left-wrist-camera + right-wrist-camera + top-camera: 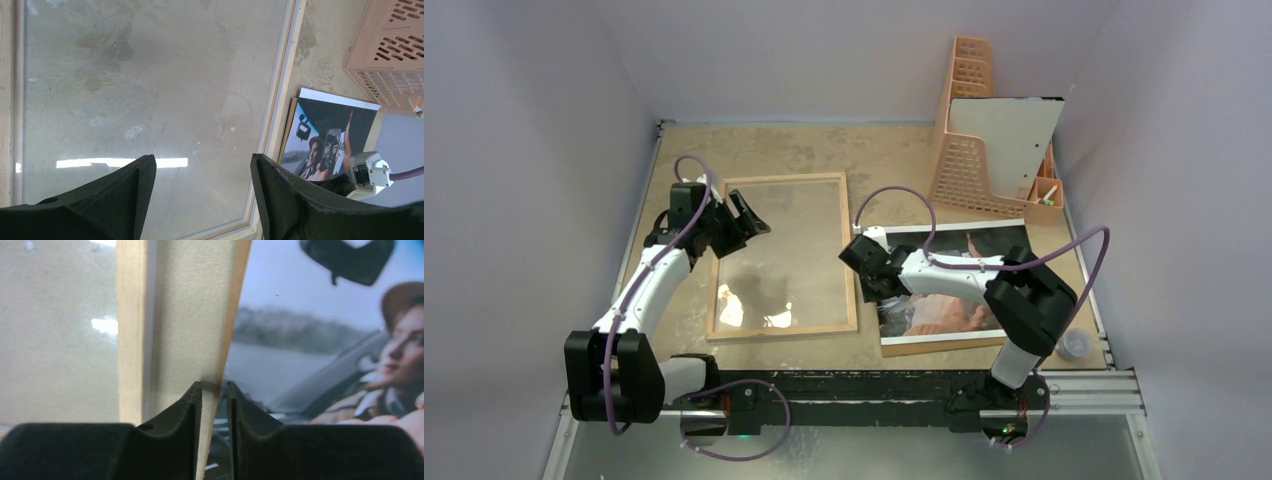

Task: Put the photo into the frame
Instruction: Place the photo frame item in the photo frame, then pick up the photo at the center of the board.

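The frame lies flat at centre-left, wood rim up, with the table showing through its glass. The photo, a woman in a car, lies to its right on a brown backing board. My left gripper is open and empty above the frame's far left corner; its wrist view shows the glass, the rim and the photo. My right gripper is at the photo's left edge. In its wrist view the gripper is shut on the edge of the photo, the board's brown edge between the fingers, beside the frame's rim.
A peach lattice basket stands at the back right with a white board leaning on it. A small clear round lid sits at the near right. A metal rail runs along the near edge. Grey walls close in the table.
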`<state>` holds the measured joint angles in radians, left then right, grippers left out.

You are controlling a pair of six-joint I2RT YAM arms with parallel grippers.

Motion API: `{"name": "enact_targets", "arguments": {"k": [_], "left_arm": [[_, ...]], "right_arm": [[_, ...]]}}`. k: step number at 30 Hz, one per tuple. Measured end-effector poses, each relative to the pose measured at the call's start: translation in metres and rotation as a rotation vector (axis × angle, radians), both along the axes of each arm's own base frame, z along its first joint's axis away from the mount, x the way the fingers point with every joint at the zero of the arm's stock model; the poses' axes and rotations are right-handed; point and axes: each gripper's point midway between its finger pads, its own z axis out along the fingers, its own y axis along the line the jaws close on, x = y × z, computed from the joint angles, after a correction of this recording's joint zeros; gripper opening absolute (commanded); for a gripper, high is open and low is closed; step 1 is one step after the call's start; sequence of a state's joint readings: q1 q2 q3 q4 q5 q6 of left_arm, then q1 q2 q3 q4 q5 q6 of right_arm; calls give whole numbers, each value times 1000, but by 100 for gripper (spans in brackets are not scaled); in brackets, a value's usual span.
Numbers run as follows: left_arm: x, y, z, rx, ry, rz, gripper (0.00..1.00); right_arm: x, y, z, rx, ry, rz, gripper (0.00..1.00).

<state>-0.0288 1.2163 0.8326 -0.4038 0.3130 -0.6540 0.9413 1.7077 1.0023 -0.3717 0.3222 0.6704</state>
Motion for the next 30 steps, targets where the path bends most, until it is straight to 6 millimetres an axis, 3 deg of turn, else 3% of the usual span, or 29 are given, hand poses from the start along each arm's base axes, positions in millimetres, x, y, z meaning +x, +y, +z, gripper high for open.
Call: {"name": "enact_targets", "arguments": {"k": [3,6,11,15,19,23,26,30], "left_arm": [[-2,-2,-3,-7,8,-7,72],[-4,-5,-3,-17,10,-22,72],[-6,-28,3,-48,-15,-94,72],[-14,-55,2,-94,-26,-166,72],[-30,-82,-5,-152,-5,-220,73],[-49,-120,-4,-211,9,-295,73],[-65,-156,2,-250,3,-373,73],[-96,-204,-8,-267,42,-482,72]], "right_arm": [[-1,8,1,35,8,11,16],[-9,21,0,100,50,46,15],[-20,32,5,183,98,74,31],[-2,26,36,284,43,8,46],[42,-3,87,428,-103,-153,65],[74,-53,110,437,-232,-343,75],[74,-80,97,387,-247,-436,76],[54,-109,56,309,-182,-527,76]]}}
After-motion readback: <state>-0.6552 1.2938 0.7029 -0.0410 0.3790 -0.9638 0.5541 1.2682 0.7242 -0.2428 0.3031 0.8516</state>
